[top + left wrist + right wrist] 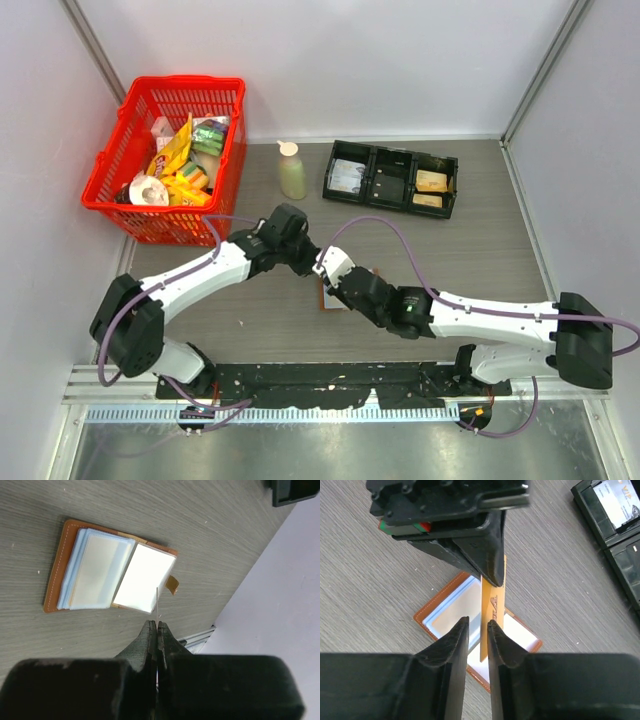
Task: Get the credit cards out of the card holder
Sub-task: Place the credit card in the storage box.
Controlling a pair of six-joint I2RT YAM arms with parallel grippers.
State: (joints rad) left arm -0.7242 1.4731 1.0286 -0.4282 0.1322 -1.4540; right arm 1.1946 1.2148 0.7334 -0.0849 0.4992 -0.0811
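The brown card holder (62, 580) lies open on the table, pale blue-grey pocket panels up; it also shows in the right wrist view (450, 602). In the top view only a brown edge and a bit of the pale panels show under the two grippers. My left gripper (157, 625) is shut on an orange-tan credit card (492, 605) and holds it upright above the holder; the left wrist view shows this card edge-on (157, 602). My right gripper (477, 622) is open by a narrow gap, just in front of the card's lower end, holding nothing.
A black three-compartment tray (368, 185) with cards in it sits at the back right of the table. A red basket (110, 170) of snack packets stands at the back left, a pale bottle (291, 170) between them. Grey walls close in both sides.
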